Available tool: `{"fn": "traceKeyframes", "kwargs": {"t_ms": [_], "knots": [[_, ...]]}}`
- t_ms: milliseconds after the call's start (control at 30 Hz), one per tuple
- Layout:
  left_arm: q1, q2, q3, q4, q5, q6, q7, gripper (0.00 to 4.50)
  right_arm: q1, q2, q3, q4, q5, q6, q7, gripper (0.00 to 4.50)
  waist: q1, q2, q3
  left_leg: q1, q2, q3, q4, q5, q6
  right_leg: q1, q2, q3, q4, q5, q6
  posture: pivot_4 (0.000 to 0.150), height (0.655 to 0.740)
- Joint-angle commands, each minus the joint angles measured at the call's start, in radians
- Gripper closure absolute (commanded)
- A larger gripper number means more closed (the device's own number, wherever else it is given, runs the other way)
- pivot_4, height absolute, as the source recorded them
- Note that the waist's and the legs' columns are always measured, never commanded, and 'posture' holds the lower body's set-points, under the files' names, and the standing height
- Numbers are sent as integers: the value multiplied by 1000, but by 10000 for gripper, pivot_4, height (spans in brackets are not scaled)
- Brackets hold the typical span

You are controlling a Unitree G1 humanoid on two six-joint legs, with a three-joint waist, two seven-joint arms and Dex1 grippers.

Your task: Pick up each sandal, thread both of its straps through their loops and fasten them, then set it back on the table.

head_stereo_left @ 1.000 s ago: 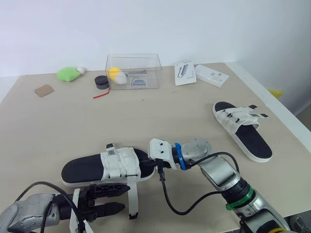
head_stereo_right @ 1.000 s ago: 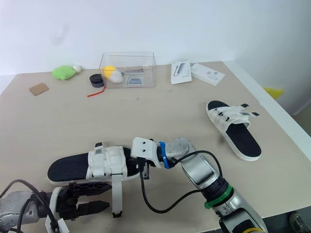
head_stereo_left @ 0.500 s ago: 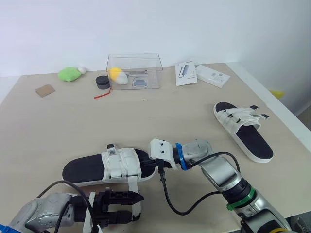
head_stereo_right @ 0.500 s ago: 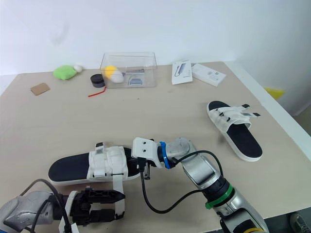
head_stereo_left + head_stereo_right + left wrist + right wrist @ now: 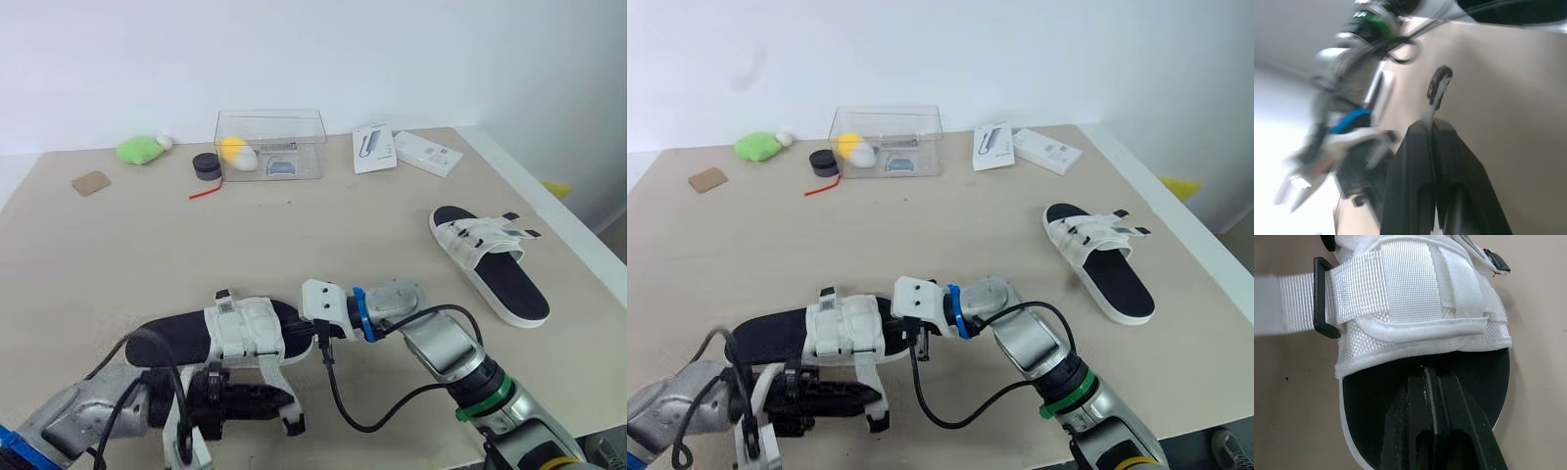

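Observation:
The near sandal [image 5: 186, 338], black-soled with white straps, lies at the table's front. My left gripper [image 5: 284, 398] is just in front of it, shut on the sandal's loose white strap [image 5: 277, 382]. That strap's black tip [image 5: 1439, 87] sticks out past the fingers [image 5: 1418, 161]. My right gripper [image 5: 1432, 374] is shut, its tips pressing on the black footbed [image 5: 1376, 421] at the sandal's open end, right by the loose white strap. The second sandal [image 5: 490, 259] lies at the right of the table, away from both grippers.
At the back stand a clear box [image 5: 269, 144] with a yellow item in it, a black puck [image 5: 206, 164], a green object [image 5: 137, 149], a brown card [image 5: 90, 182], a white booklet [image 5: 373, 147] and a white box [image 5: 426, 154]. The table edge [image 5: 549, 211] runs to the right of the second sandal.
My left gripper moved right along the sandal's front side and shut on the hanging strap, whose end now angles rightward. The right arm has stayed put.

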Motion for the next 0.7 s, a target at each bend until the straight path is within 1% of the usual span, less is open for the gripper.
{"fn": "traceKeyframes", "kwargs": {"t_ms": [33, 200, 300, 367, 433, 500, 533, 600, 700], "knots": [[-24, 27, -11, -94, -221, 169, -51, 44123, 30, -15, 59, 54, -24, 21, 27, 45000, 0, 0, 0, 0, 0, 0, 0, 0, 0, 0, 0, 0, 0, 0, 0, 1500, 7400], [-42, 37, 22, -153, -475, 433, -132, 44123, 23, -13, 59, 66, -29, 10, 22, 45000, 0, 1, 0, 0, 0, 0, 1, 0, 0, 1, 2, 0, 0, -1, 1, 1500, 7400], [-62, 28, 69, -189, -649, 622, -141, 44123, 19, -9, 61, 75, -32, 4, 19, 45000, 0, 1, 0, 0, 0, -1, 1, 0, 0, 0, 2, 0, 0, -1, 1, 1500, 7400], [-83, 15, 108, -209, -807, 768, -112, 44123, 18, -6, 61, 79, -32, 1, 16, 45000, 0, 1, 0, 0, 0, -1, 1, 0, 0, 1, 3, 0, 0, -1, 1, 1500, 7400], [-147, 5, 159, -187, -1047, 967, -39, 44123, 17, -2, 60, 83, -33, -1, 13, 45000, 0, 0, 0, 0, 1, -1, 1, 0, 0, 1, 4, 0, 0, 0, 1, 1500, 7400], [-179, -1, 207, -157, -1224, 1121, -6, 44123, 15, 2, 61, 87, -36, -4, 9, 45000, 0, 0, 1, 0, 0, -3, 2, 1, 0, 1, 6, 0, 1, 0, 1, 1500, 7400], [-192, -13, 231, -135, -1267, 1172, 14, 44123, 13, 3, 63, 89, -39, -6, 7, 45000, -1, 0, 1, 0, 0, -3, 2, 1, -1, 1, 6, 0, 1, 1, 0, 1500, 7400], [-209, -18, 274, -95, -1393, 1295, 47, 44123, 10, 5, 66, 91, -43, -6, 6, 45000, -1, 0, 1, 1, 0, -3, 2, 1, -1, 1, 7, 1, 1, 1, 0, 1500, 7400], [-237, -36, 313, -52, -1448, 1427, 94, 44123, 9, 7, 69, 91, -48, -9, 0, 45000, 0, 0, 1, 0, 1, -4, 2, 2, -1, 1, 9, 1, 1, 1, 0, 1500, 7400]]}}
